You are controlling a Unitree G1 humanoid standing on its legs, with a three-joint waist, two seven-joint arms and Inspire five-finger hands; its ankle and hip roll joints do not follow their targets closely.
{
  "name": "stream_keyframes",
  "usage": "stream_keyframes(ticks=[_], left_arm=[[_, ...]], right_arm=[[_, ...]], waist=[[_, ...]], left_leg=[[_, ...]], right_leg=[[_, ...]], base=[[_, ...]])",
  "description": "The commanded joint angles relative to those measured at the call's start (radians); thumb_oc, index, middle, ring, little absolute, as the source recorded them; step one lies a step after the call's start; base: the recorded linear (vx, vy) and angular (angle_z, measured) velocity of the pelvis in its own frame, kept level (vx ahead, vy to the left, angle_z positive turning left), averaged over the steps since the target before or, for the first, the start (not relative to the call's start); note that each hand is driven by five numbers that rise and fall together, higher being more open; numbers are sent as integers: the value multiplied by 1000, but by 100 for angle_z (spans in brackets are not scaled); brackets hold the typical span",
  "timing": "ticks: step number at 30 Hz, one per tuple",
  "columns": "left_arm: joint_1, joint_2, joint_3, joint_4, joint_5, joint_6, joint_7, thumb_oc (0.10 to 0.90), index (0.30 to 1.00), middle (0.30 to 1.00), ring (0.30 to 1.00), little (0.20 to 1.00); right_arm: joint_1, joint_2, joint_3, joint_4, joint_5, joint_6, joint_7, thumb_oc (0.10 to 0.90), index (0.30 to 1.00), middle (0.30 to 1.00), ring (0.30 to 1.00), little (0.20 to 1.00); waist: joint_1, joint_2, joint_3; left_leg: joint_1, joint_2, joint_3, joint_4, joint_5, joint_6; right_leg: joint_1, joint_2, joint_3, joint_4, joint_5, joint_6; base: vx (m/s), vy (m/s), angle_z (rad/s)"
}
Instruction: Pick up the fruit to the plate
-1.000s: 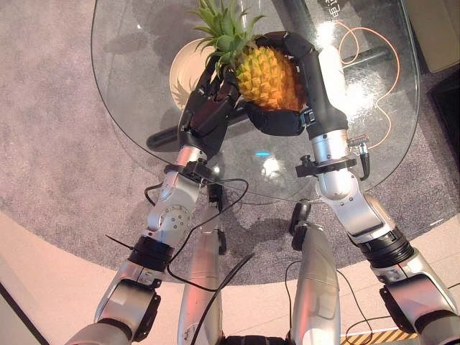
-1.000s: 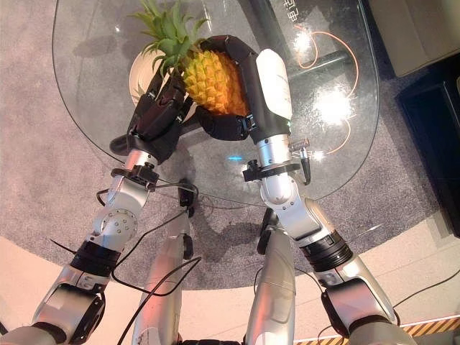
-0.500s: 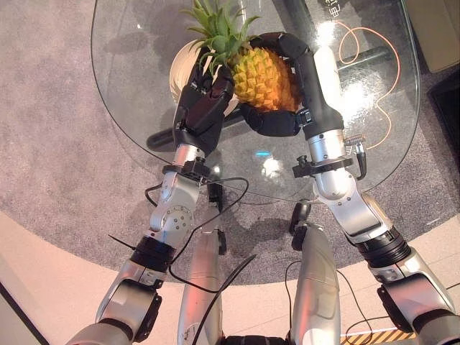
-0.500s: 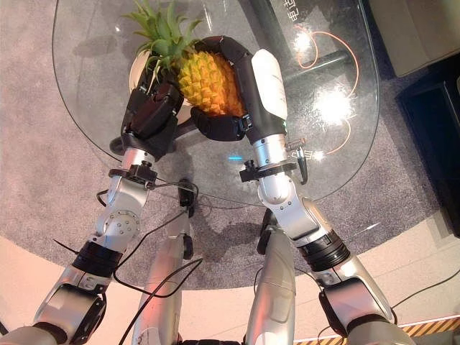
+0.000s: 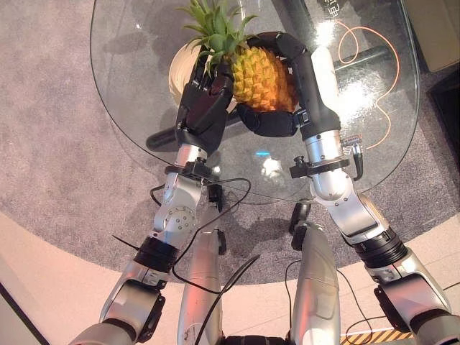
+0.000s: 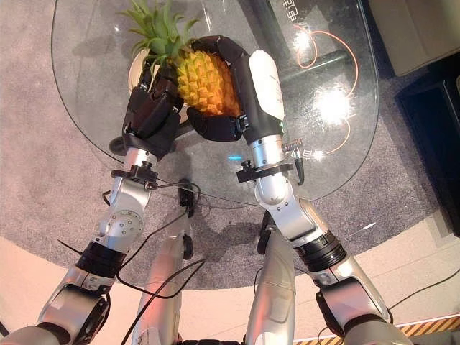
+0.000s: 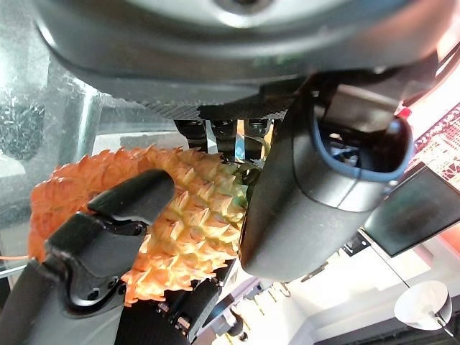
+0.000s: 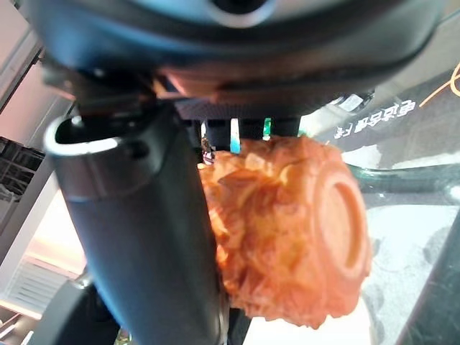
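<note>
Pineapple (image 5: pixel 262 77) between both curled robot hands

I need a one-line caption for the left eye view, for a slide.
Both hands, left hand and right hand, clasp a pineapple above the glass table, near the plate.

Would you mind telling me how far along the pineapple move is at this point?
Done: the pineapple is picked up. In hand: the right hand curls round its body while the left hand braces the crown end. Left: lower it onto the plate and release.
</note>
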State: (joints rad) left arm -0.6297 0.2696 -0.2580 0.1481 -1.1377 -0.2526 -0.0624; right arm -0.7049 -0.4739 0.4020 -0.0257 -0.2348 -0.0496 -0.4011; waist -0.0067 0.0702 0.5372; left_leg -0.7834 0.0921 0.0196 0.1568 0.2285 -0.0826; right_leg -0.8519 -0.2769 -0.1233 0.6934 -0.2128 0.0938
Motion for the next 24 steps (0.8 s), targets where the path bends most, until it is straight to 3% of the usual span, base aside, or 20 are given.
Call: stream_keyframes(ticks=[1,12,24], left_arm=[[-170,-13,13,-155,2,-48,-131,800,900,900,900,900],[-170,-8,13,-153,22,-50,-139,800,900,900,900,900],[-178,28,-4,-156,97,-45,-152,800,900,900,900,900]], right_arm=[[-158,27,7,-171,-31,-110,-18,100,300,300,300,200],[-166,17,30,-170,-31,-92,43,100,300,300,300,200],[-158,-5,26,-157,-26,-64,20,100,300,300,300,200]], waist=[[-2,-29,-17],[0,-27,-17],[-2,-25,-17]], left_leg=[[62,18,28,152,-193,-4],[61,17,28,151,-194,-3],[55,18,27,157,-194,-3]], right_leg=[[103,3,29,-339,254,52],[100,1,28,-339,253,52],[95,2,31,-334,253,52]], base=[[0,0,0],[0,0,0],[0,0,0]])
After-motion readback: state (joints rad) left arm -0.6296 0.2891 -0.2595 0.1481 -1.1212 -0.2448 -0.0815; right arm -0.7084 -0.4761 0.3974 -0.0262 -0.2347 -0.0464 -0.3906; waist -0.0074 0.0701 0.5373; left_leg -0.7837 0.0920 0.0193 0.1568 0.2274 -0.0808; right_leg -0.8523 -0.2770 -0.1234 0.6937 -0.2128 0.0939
